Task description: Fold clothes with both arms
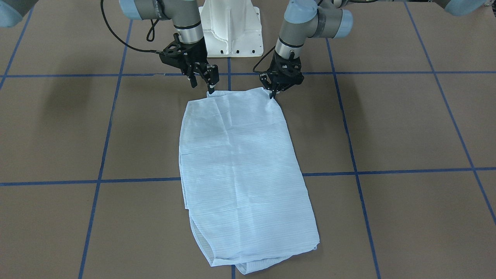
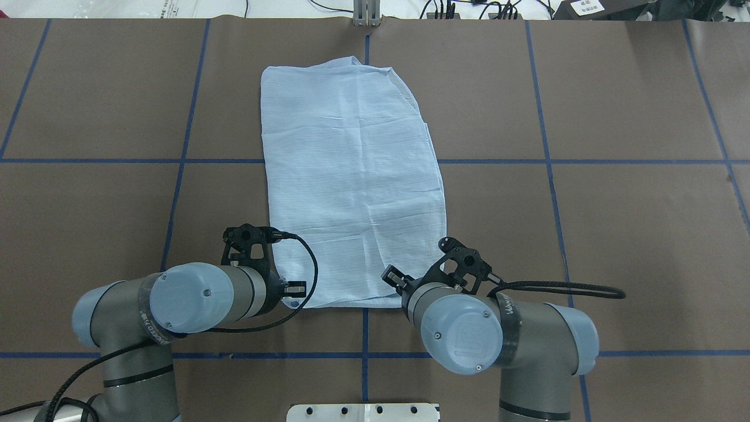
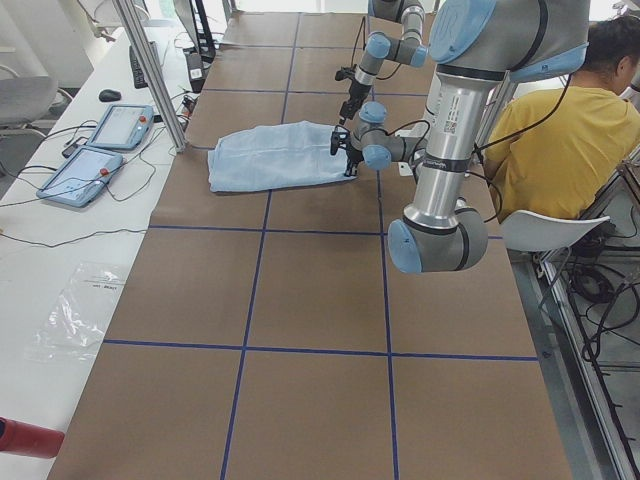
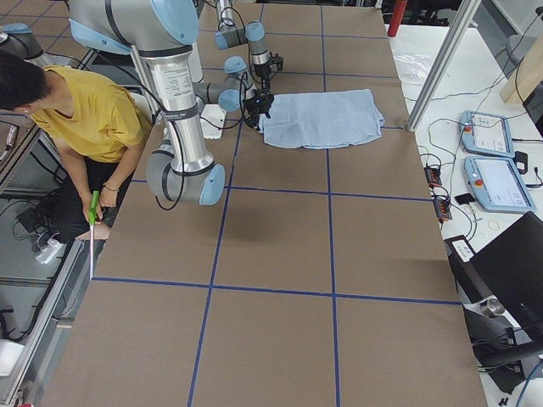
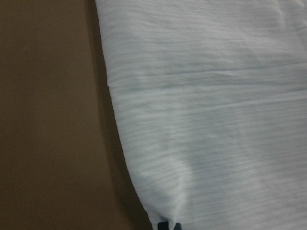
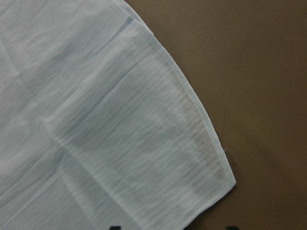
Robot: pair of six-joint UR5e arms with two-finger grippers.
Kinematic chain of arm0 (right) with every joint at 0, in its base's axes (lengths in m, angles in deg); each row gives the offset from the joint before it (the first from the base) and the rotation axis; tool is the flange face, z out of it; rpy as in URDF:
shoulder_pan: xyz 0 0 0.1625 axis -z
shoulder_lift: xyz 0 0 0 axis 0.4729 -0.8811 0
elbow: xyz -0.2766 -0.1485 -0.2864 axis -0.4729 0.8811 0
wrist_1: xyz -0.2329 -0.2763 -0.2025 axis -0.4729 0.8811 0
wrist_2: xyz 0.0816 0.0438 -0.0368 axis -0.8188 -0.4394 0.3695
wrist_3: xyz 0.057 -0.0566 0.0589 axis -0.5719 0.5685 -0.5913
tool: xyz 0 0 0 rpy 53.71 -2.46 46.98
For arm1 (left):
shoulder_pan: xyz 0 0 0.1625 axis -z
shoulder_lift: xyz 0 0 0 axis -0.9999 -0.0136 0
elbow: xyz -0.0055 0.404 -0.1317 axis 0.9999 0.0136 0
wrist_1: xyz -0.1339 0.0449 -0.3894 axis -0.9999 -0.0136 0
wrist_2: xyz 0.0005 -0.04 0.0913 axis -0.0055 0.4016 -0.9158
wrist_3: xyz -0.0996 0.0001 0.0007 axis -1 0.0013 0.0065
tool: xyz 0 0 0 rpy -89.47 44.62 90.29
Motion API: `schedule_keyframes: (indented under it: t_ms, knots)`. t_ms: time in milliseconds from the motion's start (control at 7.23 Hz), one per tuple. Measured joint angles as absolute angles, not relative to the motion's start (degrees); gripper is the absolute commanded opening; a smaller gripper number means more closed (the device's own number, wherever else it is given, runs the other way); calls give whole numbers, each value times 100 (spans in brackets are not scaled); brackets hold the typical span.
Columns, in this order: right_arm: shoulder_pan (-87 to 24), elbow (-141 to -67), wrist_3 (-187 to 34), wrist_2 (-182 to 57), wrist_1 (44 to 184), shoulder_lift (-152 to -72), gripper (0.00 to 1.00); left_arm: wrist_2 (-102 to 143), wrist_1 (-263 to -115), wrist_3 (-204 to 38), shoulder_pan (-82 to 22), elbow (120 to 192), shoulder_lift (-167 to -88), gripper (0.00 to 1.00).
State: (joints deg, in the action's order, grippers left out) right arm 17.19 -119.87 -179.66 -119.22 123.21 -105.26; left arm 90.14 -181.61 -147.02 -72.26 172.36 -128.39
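Here the left gripper (image 1: 272,94) has its jaws drawn together to a point on one near corner of the shirt (image 1: 240,162). In the left wrist view the cloth puckers down into the dark fingertips (image 5: 164,225) at the bottom edge, so that corner is pinched. The rest of the shirt spreads away from this claw, flat on the brown table (image 1: 387,128). It is folded into a long panel that runs out ahead of both claws toward the table's far side. The right gripper (image 1: 202,86) hangs at the other near corner with its jaws parted. Its wrist view shows two dark tips well apart at the bottom edge, with the hemmed corner lying just ahead of them and between them, and nothing gripped. Whether those tips touch the cloth cannot be told. The two claws stand level with each other, one at each end of the shirt's near edge.
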Motion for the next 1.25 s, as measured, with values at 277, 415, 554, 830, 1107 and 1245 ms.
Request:
schedule_keyframes:
  t_ms: [277,415,554,830,1107,1245]
  knots:
    - [1786,-11544,-18266,-11869,12551,-10190,79,9004,-18161,-14707,-7226,17292,-12836,0]
    - [1789,-11447,-18335,-11865,12588,-10101,79,9004,-18161,-14706,-7226,17305,-12836,0]
    - [1792,-11365,-18368,-11863,12602,-10047,79,9003,-18161,-14705,-7226,17309,-12836,0]
    - [1793,-11255,-18385,-11862,12608,-10007,71,9003,-18161,-14705,-7226,17326,-12833,0]
    - [1794,-11201,-18445,-11856,12609,-9921,23,9003,-18161,-14705,-7226,17340,-12828,0]
    - [1794,-11183,-18539,-11854,12611,-9866,22,9003,-18161,-14705,-7226,17343,-12824,0]
